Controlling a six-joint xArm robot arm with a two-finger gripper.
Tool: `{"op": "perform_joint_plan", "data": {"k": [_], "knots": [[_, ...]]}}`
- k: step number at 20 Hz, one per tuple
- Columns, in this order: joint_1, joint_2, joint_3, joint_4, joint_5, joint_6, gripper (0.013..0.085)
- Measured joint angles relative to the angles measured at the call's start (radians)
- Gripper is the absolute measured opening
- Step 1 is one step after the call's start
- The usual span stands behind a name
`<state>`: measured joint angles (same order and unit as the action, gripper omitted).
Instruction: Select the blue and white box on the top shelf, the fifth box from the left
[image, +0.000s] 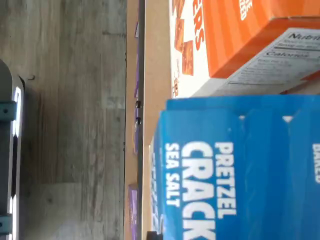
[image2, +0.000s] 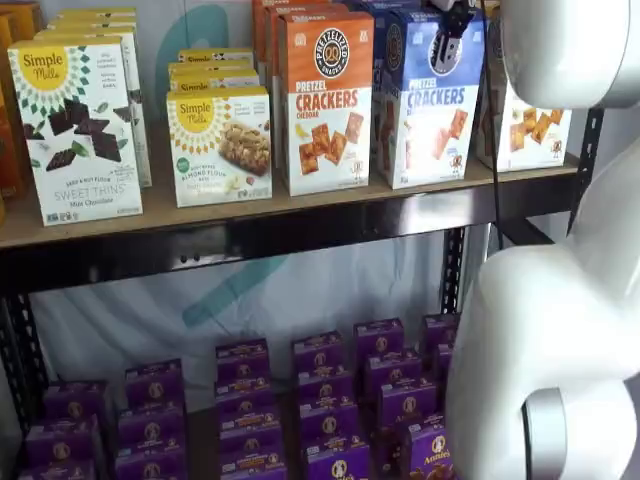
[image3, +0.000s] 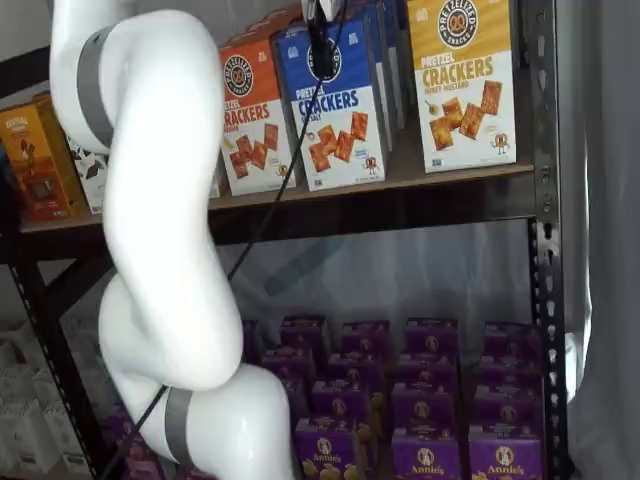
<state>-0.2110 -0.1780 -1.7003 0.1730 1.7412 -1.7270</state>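
Observation:
The blue and white box (image2: 430, 100) (image3: 335, 110) stands upright on the top shelf (image2: 300, 210) (image3: 450, 170), between an orange-topped box and a yellow-topped one. My gripper (image2: 452, 45) (image3: 321, 60) hangs from above at the box's top edge. In both shelf views one black finger lies over the upper front face, across the round logo, with a cable beside it. The other finger is hidden, so no gap or grip can be made out. The wrist view shows the box's blue top (image: 240, 165) close up, printed "PRETZEL CRACK… SEA SALT".
The orange cheddar box (image2: 325, 100) (image: 240, 30) stands right beside the blue one. The yellow-topped box (image3: 462, 80) is on its other side. Simple Mills boxes (image2: 75, 130) fill the shelf's left. Small purple boxes (image2: 320, 400) sit on the level below. My white arm (image3: 160, 200) stands before the shelves.

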Motion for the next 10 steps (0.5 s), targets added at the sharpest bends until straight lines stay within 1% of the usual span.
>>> {"op": "perform_joint_plan", "data": {"k": [2, 10], "knots": [[-0.005, -0.001, 0.0, 0.006, 0.001, -0.003, 0.057], [-0.023, -0.001, -0.013, 0.022, 0.023, -0.013, 0.057]]}}
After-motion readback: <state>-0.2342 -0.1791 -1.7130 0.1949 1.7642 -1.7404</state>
